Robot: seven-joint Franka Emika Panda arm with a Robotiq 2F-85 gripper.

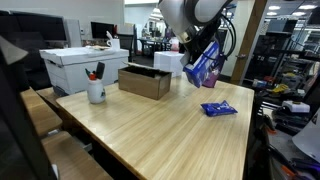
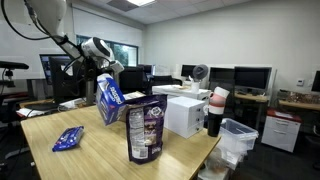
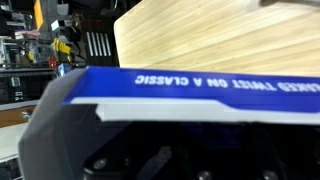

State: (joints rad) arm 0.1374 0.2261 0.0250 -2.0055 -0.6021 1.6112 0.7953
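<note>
Pale wooden table (image 1: 150, 125) in an office lab. Above it the gripper (image 1: 194, 47), closed almost fully, pinches a blue snack box (image 1: 204, 68) aloft beside the cardboard box (image 1: 145, 81). Light and probably slippery, the snack box seems best held by its upper edge.

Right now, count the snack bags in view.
2. A flat blue bag on the table, an upright dark bag near the white box. More may be hidden.
</note>
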